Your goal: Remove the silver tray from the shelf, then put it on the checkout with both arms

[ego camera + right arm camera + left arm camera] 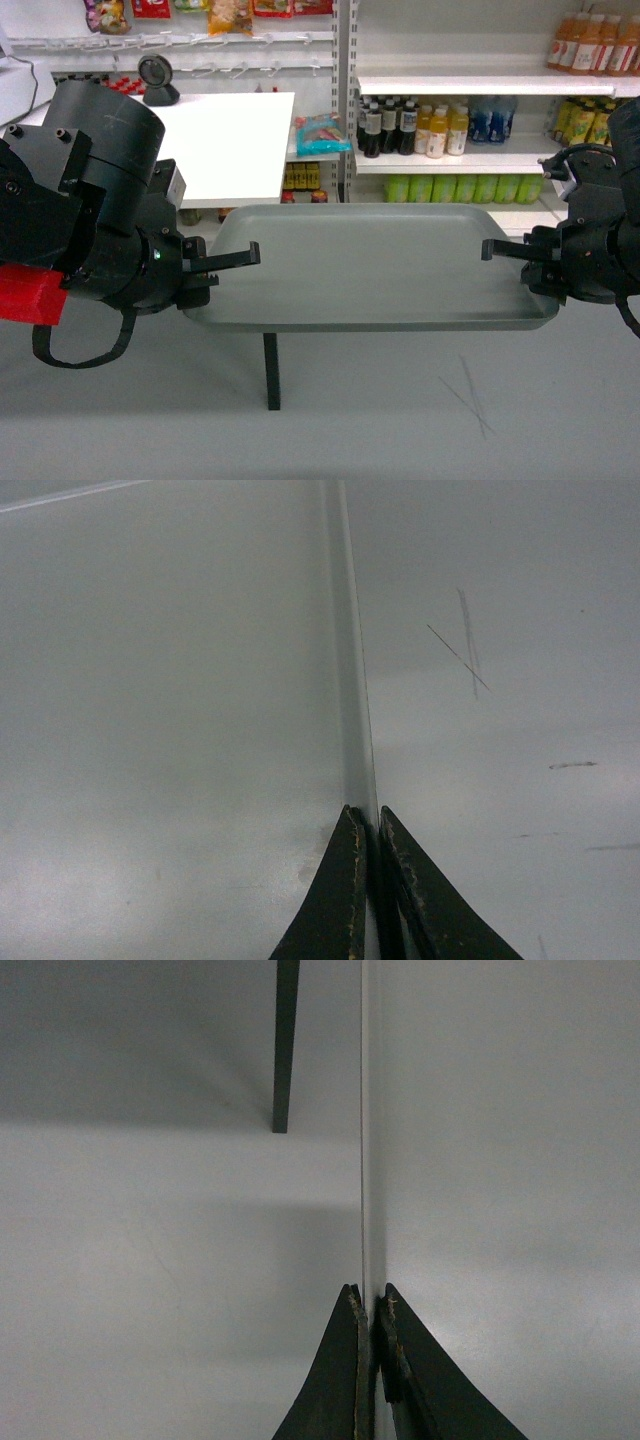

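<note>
The silver tray hangs level in the air between both arms, above the grey floor. My left gripper is shut on the tray's left rim, and my right gripper is shut on its right rim. In the left wrist view the left gripper pinches the thin rim, with the tray on the right. In the right wrist view the right gripper clamps the rim, with the tray on the left. The white checkout stands behind the tray at the left. The shelf with bottles is at the back right.
A dark table leg reaches the floor under the tray's left half, and the same leg shows from the left wrist. A small black fan sits on the checkout's far edge. The floor has scratch marks.
</note>
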`<state>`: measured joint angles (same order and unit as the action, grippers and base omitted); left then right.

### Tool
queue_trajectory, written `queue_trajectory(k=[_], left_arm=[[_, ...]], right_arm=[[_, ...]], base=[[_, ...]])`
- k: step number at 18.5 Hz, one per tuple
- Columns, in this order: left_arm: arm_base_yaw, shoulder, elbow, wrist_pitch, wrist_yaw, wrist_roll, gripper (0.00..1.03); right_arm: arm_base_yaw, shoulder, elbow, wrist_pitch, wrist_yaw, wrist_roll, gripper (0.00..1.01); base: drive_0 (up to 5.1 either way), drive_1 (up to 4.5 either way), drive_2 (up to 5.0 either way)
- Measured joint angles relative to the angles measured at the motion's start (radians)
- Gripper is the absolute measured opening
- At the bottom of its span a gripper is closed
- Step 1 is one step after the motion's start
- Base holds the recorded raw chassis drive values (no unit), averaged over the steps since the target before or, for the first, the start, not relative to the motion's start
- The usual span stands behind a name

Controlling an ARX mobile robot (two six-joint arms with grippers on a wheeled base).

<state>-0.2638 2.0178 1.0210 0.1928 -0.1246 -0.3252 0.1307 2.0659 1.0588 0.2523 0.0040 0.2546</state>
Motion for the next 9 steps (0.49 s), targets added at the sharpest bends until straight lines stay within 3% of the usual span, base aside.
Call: queue_trajectory(k=[9], left_arm=[[-0.001, 0.000, 0.000, 0.002, -0.001, 0.000, 0.03]], right_arm=[[-0.001, 0.000, 0.000, 0.003, 0.000, 0.000, 0.04]], base=[[-5.0, 2.44, 2.4]])
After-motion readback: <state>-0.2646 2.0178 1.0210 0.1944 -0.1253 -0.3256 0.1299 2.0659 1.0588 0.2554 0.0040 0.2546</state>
